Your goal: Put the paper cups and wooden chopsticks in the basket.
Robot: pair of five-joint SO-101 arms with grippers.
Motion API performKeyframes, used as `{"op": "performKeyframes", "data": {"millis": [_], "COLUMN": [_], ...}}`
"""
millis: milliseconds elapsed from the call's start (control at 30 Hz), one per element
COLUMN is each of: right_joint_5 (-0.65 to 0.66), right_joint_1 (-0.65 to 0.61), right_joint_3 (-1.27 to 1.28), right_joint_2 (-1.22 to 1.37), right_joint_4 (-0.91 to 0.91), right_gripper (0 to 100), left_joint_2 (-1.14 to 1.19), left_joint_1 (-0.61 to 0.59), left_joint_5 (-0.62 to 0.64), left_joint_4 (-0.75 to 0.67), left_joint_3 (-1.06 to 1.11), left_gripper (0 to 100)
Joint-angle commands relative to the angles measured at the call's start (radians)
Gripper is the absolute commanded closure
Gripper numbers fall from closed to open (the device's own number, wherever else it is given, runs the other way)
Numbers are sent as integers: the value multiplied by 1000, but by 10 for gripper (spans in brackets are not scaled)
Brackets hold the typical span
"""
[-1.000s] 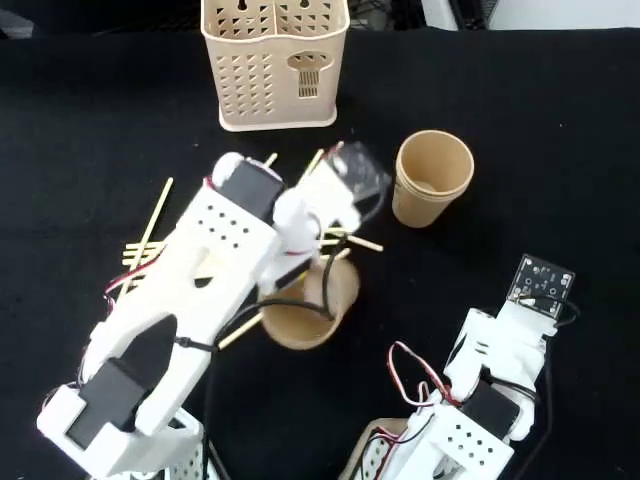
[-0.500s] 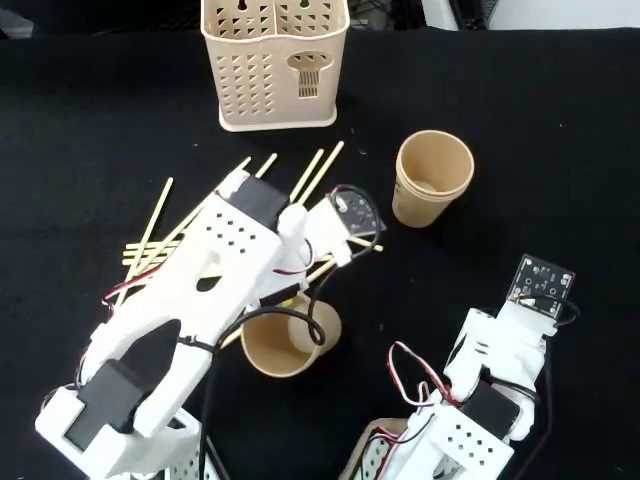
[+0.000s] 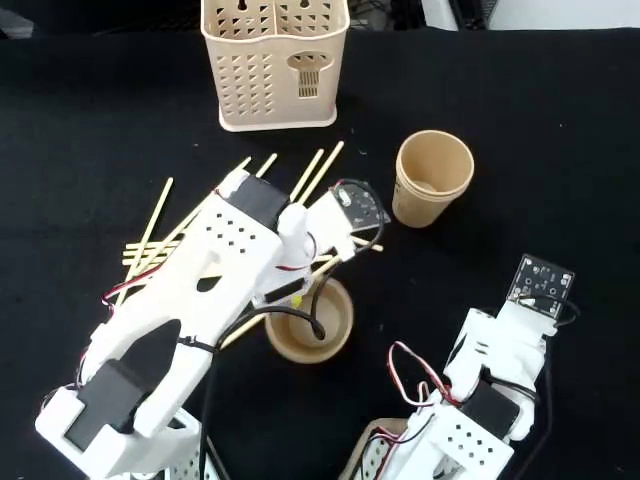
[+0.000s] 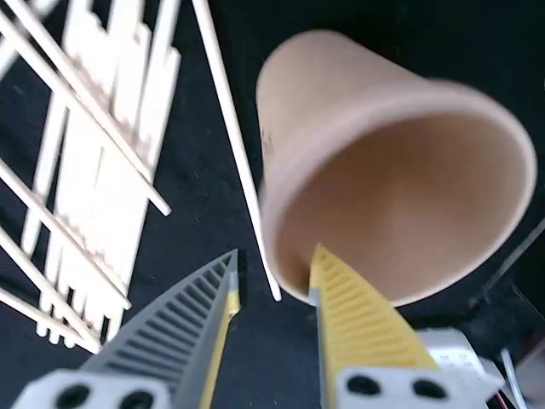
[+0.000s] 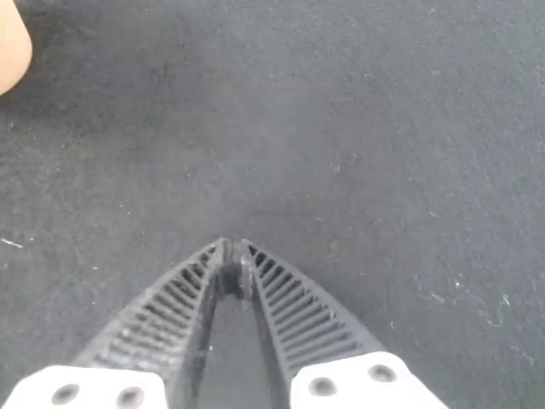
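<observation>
A paper cup (image 3: 312,322) stands mouth up in front of the left arm on the black table. In the left wrist view my left gripper (image 4: 274,260) is open across the rim of this cup (image 4: 383,162): the yellow finger is inside the mouth, the grey one outside, with a gap to the wall. Wooden chopsticks (image 3: 150,235) lie scattered under and beside that arm, and the chopsticks (image 4: 94,170) run past the cup. A second paper cup (image 3: 432,178) stands upright to the right. My right gripper (image 5: 232,247) is shut over bare cloth.
The beige perforated basket (image 3: 275,70) stands at the back of the table, beyond the chopsticks. The right arm (image 3: 500,370) rests near the front right edge. A tan cup edge (image 5: 8,43) shows at the corner of the right wrist view.
The cup by the left gripper shifted toward the front left, then back to the right. The left wrist swung toward the front and turned. The right arm kept still.
</observation>
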Motion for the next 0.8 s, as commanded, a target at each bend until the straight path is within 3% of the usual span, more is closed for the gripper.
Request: {"op": "performKeyframes", "data": {"millis": [0, 367, 667, 767], "right_joint_5": [-6, -5, -2, -2], "right_joint_1": [6, 6, 6, 6], "right_joint_3": [-10, -8, -7, -7], "right_joint_2": [-71, -71, -71, -71], "right_joint_4": [-23, -23, -23, -23], "right_gripper": [986, 986, 986, 986], "left_joint_2": [-38, -29, -29, -32], "left_joint_1": [15, 4, -77, -73], "left_joint_5": [-3, 127, 210, 215], "left_joint_4": [-34, -37, -247, -256], "left_joint_3": [-54, -205, -10, 10], "left_gripper": [840, 837, 839, 841]}}
